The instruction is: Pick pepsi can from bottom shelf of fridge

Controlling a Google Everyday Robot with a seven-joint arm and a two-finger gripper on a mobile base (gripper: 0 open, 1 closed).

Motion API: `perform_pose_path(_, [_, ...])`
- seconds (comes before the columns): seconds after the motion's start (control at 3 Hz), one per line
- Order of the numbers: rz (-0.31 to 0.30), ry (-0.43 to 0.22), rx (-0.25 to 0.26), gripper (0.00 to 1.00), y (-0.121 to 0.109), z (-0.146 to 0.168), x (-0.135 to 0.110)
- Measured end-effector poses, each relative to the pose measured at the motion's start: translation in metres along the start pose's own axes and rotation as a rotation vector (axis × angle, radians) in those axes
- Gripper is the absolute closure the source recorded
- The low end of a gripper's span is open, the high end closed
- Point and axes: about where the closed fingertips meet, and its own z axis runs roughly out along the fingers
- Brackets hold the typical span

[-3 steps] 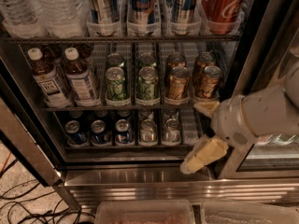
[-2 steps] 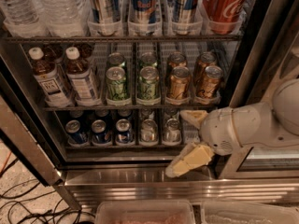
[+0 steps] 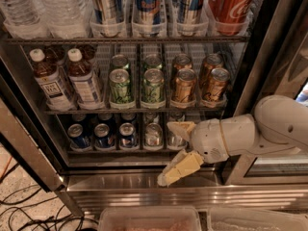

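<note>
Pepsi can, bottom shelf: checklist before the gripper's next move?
1. Fridge open, bottom shelf exposed: ok.
2. Pepsi can in view: ok. Three blue ones stand in the left lanes, and this one is nearest the arm.
3. Gripper lined up with it: not ok. It sits in front of the silver cans, to the right of the pepsi can.
4. Jaws open and empty: ok.
5. Lower jaw clear of the sill: cannot tell. It hangs over the sill.
6. Room for a jaw between the pepsi can and the silver can next to it: cannot tell.
</note>
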Motion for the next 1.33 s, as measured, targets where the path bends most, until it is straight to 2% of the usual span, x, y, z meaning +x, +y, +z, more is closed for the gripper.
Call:
perform_pose_path(0.33, [0.015, 0.001, -0.014, 0.00, 0.004, 0.002, 0.001])
perform_pose_path(0.67, [0.025, -0.055, 0.039, 0.00, -0.001, 0.014, 0.001])
perform_pose_path(1.0, [0.118, -0.225, 0.112, 0.00, 0.006, 0.041, 0.029])
perform_pose_path(1.33, [0.218, -0.427, 0.215, 0.00, -0.004, 0.054, 0.038])
